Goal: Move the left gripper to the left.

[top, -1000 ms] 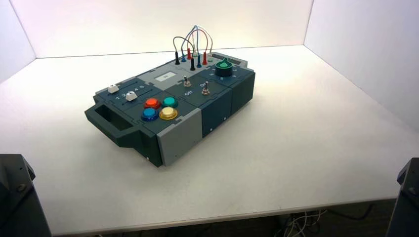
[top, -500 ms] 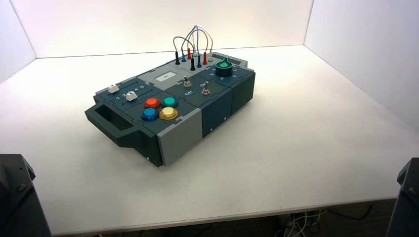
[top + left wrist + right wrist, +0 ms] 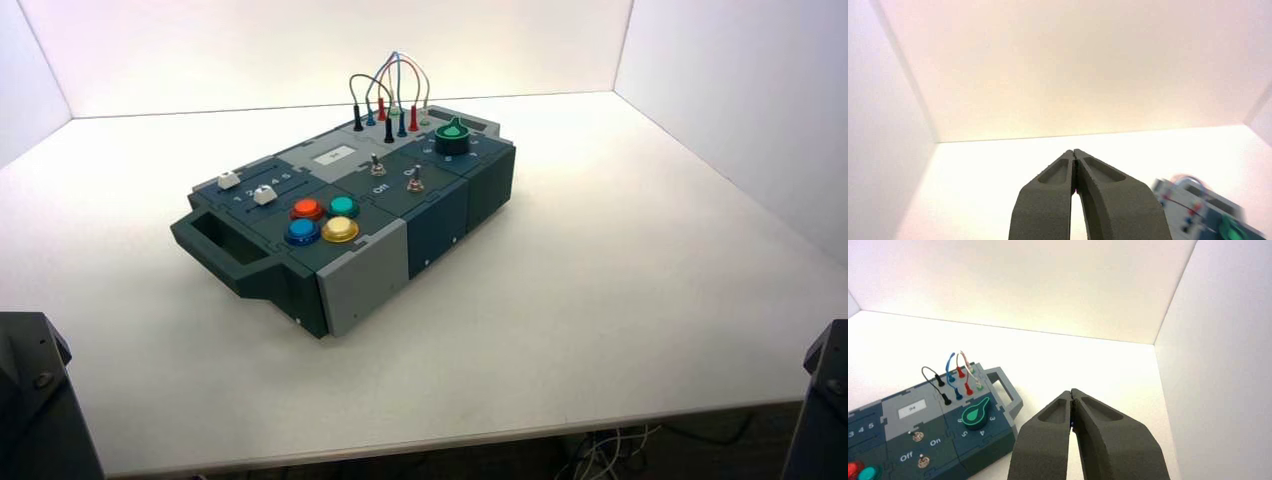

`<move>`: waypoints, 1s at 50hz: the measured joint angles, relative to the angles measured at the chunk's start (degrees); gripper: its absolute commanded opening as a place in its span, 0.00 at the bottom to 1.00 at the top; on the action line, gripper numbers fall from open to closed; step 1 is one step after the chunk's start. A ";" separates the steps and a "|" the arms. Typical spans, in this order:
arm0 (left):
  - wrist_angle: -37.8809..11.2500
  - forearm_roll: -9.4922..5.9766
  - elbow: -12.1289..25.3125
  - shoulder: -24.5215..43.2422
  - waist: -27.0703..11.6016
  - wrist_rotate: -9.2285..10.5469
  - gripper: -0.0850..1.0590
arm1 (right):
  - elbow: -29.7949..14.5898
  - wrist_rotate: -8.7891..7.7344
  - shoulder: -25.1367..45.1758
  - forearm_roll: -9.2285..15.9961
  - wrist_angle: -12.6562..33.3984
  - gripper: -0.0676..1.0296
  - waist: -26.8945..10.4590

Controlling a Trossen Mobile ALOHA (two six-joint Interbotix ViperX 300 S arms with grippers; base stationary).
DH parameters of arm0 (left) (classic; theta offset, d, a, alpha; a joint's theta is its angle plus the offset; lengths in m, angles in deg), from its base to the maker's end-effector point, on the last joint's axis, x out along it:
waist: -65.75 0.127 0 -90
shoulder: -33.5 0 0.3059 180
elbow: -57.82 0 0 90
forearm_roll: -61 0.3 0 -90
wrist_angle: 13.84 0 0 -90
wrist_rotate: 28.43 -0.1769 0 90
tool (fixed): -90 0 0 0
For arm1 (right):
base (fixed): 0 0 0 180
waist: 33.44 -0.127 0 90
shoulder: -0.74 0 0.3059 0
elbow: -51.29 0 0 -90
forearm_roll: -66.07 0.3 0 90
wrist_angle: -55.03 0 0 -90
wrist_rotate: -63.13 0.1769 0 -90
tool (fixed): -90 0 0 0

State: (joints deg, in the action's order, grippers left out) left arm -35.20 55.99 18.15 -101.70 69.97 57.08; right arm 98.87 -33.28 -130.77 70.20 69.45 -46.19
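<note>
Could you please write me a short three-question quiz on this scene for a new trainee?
1. True or false: the left end effector is shut and holds nothing.
2. Multiple choice: in the high view, which round button sits nearest the box's grey front corner? A) orange button B) yellow button C) teal button
3. Fill in: the green knob sits beside the cluster of plugged-in ____.

Key
1. True: its fingertips meet over the bare white table, off to one side of the box.
2. B.
3. Wires. The right end effector, also shut, waits beside the box's knob end.
</note>
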 measured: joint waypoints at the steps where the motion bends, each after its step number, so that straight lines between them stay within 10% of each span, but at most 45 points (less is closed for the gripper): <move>1: -0.18 0.00 0.09 -0.09 0.44 -0.18 0.05 | 0.00 -0.09 0.09 0.09 0.00 0.04 0.00; 50: -0.79 1.41 0.18 1.14 21.18 -4.83 0.05 | 0.00 0.00 3.52 1.76 0.35 0.04 -1.32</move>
State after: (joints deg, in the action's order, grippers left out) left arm -35.99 57.40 18.33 -100.56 91.16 52.25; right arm 98.87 -33.28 -127.25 71.96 69.80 -47.50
